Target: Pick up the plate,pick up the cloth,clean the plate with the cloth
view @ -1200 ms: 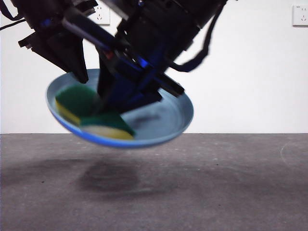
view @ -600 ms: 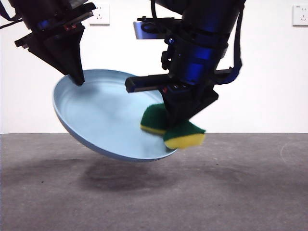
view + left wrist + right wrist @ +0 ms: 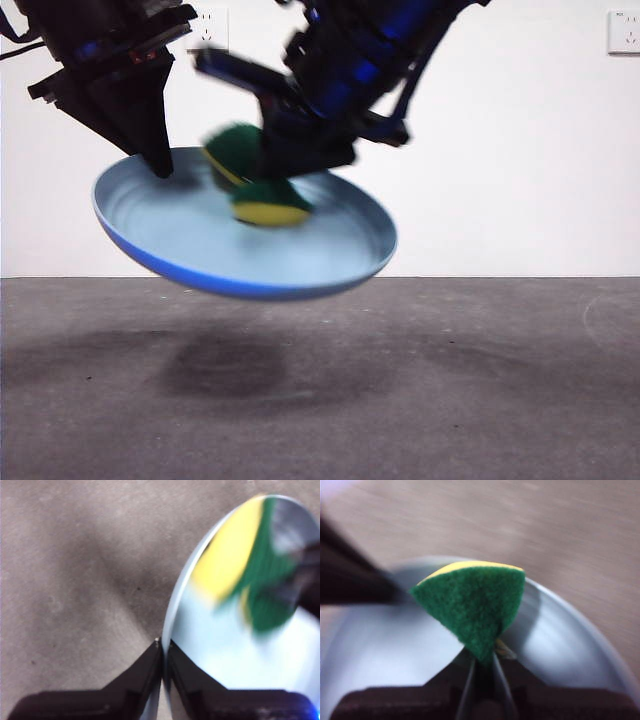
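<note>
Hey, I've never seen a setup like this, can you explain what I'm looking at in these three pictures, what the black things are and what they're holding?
This is a robot with two arms at a grey table; the black shapes are its arms. One picture comes from a low camera looking level across the table; the other two come from cameras on each arm's wrist.

The left gripper has its jaws shut on the rim of a wide, shallow, round light-blue plate, holding it tilted in the air above its shadow on the table.

The right gripper pinches a small sponge of yellow foam with a dark-green scouring top and presses it into the plate's hollow. The blur suggests it is scrubbing. Two white wall sockets show behind.
</note>
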Robot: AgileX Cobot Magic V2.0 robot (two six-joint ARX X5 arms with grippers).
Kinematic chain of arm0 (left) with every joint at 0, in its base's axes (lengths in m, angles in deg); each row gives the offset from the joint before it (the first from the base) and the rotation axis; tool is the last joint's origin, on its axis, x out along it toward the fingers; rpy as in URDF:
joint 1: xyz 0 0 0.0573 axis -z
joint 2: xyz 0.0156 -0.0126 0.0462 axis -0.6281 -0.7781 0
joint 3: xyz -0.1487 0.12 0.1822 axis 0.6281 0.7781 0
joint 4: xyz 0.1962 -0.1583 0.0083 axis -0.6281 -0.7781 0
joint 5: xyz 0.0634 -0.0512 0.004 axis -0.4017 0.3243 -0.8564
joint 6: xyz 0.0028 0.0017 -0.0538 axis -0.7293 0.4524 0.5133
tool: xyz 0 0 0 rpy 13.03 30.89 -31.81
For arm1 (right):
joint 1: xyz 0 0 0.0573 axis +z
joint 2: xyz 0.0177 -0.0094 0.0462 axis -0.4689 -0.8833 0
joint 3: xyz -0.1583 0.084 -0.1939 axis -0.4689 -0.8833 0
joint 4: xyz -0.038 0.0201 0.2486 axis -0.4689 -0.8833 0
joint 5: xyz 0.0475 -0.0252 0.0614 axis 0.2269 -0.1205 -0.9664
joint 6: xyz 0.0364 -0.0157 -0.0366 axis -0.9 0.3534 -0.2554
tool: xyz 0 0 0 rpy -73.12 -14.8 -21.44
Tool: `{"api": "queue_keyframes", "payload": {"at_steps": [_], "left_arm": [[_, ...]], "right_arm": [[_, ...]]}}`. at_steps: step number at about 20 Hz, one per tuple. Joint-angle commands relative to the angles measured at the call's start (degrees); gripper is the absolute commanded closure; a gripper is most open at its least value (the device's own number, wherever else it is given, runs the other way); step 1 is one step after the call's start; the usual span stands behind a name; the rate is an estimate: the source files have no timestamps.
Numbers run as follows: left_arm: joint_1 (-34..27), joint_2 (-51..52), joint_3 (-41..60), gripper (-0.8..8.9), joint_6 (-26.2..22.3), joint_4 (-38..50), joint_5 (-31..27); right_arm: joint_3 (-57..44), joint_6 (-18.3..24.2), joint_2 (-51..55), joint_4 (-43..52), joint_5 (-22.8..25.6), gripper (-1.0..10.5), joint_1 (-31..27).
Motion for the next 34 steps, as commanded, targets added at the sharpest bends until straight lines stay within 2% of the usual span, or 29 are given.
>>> {"api": "queue_keyframes", "payload": {"at_steps": [1,5,9,11,14,16,19,21,23,25,28,31,34], "left_arm": [[0.3,-0.2,-0.1,8.22,-0.2,1.0,1.7],[0.2,-0.2,-0.1,8.22,-0.2,3.9,1.5],[0.2,-0.2,0.0,8.22,-0.2,4.2,1.5],[0.0,-0.2,-0.1,8.22,-0.2,4.2,1.5],[-0.2,-0.2,-0.1,8.22,-0.2,3.8,1.5],[-0.2,-0.2,0.0,8.22,-0.2,3.1,1.6],[-0.2,-0.2,-0.1,8.22,-0.2,2.0,1.6],[-0.2,-0.2,-0.1,8.22,-0.2,1.5,1.6],[-0.2,-0.2,-0.1,8.22,-0.2,1.4,1.7],[-0.2,-0.2,-0.1,8.22,-0.2,1.4,1.7],[-0.2,-0.2,-0.1,8.22,-0.2,1.5,1.7],[-0.2,-0.2,0.0,8.22,-0.2,1.9,1.7],[-0.2,-0.2,-0.1,8.22,-0.2,2.8,1.7]], "right_arm": [[-0.5,-1.7,-0.6,0.8,-5.9,9.6,0.9],[-0.5,-1.7,-0.6,-2.5,-13.7,9.6,3.2],[-0.5,0.2,-0.6,-14.3,-12.8,9.6,4.4],[-0.5,1.7,-0.6,-21.1,-6.8,9.6,4.3],[-0.5,3.3,-0.6,-27.5,7.5,9.6,3.7],[-0.5,3.3,-0.6,-27.8,16.2,9.6,2.8],[-0.5,3.3,-0.2,-25.3,21.5,9.6,1.7],[-0.5,3.3,-0.2,-22.1,21.8,9.6,0.9],[-0.5,3.3,-0.1,-18.0,20.7,9.6,-0.1],[-0.5,3.3,-0.1,-14.1,17.5,9.6,-0.8],[-0.5,2.6,-0.1,-8.9,6.5,9.6,-1.2],[-0.5,0.1,-0.1,-5.1,-4.2,9.6,-1.1],[-0.5,-0.9,-0.1,-4.6,-10.5,9.6,-0.2]]}}
